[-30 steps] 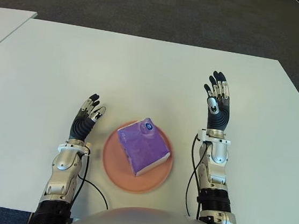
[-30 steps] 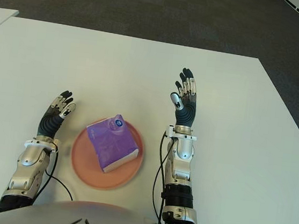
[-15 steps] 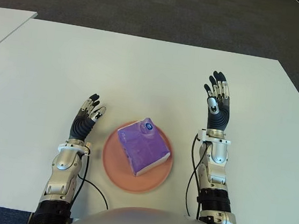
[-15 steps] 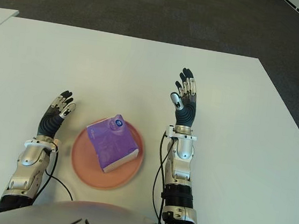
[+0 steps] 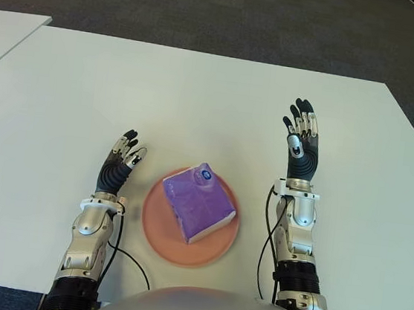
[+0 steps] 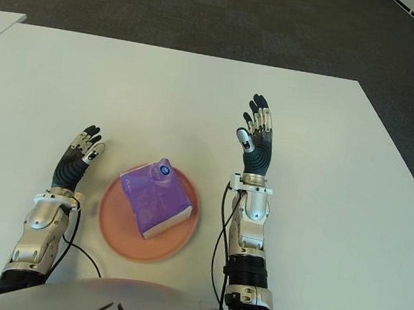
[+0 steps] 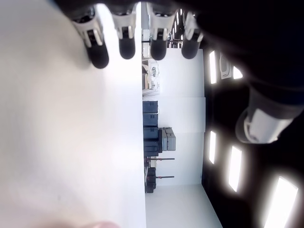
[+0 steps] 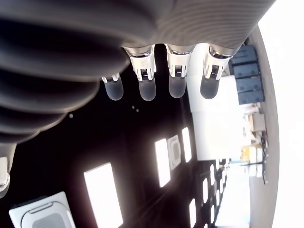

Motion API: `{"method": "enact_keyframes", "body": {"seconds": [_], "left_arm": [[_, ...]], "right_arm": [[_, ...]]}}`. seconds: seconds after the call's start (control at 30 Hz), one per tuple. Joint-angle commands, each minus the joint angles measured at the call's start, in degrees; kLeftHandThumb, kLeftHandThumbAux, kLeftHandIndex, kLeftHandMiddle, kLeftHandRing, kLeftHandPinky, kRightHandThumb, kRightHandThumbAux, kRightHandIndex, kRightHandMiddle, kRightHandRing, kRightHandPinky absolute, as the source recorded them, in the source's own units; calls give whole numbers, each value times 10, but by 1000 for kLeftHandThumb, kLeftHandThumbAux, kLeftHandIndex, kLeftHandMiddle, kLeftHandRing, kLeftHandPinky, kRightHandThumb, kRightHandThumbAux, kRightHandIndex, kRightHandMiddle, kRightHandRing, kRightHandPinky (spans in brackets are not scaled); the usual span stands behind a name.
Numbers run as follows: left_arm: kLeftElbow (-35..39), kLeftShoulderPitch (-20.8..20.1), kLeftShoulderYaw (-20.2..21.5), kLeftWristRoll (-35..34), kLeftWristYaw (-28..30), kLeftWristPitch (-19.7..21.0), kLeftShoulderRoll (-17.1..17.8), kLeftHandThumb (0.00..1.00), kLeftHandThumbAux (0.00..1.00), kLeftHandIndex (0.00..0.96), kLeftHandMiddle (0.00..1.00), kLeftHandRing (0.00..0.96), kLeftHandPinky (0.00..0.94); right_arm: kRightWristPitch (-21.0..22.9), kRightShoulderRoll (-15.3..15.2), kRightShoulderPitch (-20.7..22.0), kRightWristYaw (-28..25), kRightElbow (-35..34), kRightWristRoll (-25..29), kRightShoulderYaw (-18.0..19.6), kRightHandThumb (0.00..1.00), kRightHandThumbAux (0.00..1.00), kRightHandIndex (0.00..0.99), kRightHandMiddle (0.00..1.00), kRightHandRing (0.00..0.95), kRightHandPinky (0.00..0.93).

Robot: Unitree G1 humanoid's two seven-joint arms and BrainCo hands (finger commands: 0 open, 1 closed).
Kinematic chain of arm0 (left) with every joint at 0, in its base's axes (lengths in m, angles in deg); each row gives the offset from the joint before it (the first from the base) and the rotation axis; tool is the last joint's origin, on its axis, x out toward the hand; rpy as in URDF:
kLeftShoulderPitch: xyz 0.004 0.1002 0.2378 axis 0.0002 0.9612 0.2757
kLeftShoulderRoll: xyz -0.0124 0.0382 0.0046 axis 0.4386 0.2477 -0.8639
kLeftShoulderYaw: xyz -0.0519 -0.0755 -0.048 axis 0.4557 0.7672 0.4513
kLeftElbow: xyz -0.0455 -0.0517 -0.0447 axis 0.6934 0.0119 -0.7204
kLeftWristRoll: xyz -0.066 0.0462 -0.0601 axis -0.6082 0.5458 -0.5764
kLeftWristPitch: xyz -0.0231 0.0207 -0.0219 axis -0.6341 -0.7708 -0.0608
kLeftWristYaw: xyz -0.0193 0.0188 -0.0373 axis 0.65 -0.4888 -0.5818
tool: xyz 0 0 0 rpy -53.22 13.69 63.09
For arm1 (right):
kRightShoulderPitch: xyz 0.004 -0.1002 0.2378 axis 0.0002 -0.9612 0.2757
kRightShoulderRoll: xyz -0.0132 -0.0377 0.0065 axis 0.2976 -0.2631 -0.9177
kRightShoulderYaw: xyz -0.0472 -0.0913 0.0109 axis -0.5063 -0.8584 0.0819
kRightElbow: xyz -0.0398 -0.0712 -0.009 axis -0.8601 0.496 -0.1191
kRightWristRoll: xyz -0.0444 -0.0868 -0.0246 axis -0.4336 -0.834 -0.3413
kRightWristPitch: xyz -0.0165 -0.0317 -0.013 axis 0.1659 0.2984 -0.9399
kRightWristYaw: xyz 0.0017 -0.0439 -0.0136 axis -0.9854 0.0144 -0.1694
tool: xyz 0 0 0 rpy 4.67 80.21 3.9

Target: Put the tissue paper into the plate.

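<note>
A purple tissue pack lies inside the salmon-pink plate near the table's front edge, between my two arms. My left hand shows just left of the plate, fingers straight and spread, holding nothing. My right hand is raised to the right of the plate, palm facing inward, fingers extended and empty. Neither hand touches the pack or the plate.
The white table stretches far ahead of the plate. A second white table edge shows at the far left. Dark carpet lies beyond. A black cable loops beside my left forearm.
</note>
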State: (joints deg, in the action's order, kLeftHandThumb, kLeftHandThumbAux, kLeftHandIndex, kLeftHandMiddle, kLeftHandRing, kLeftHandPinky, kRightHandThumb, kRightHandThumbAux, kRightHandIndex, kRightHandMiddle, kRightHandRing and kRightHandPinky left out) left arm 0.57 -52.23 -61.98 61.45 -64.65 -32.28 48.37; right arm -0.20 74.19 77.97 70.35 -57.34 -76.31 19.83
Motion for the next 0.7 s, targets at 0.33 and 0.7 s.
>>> {"method": "enact_keyframes", "body": {"seconds": [0.33, 0.7], "left_arm": [[-22, -3, 6, 1, -3, 5, -1, 0, 548, 0, 0, 0, 0], [-28, -13, 11, 9, -11, -6, -2, 0, 543, 0, 0, 0, 0]], "right_arm": [[11, 9, -37, -5, 67, -7, -3, 0, 463, 0, 0, 0, 0], [-3, 16, -54, -6, 211, -19, -3, 0, 488, 0, 0, 0, 0]]}}
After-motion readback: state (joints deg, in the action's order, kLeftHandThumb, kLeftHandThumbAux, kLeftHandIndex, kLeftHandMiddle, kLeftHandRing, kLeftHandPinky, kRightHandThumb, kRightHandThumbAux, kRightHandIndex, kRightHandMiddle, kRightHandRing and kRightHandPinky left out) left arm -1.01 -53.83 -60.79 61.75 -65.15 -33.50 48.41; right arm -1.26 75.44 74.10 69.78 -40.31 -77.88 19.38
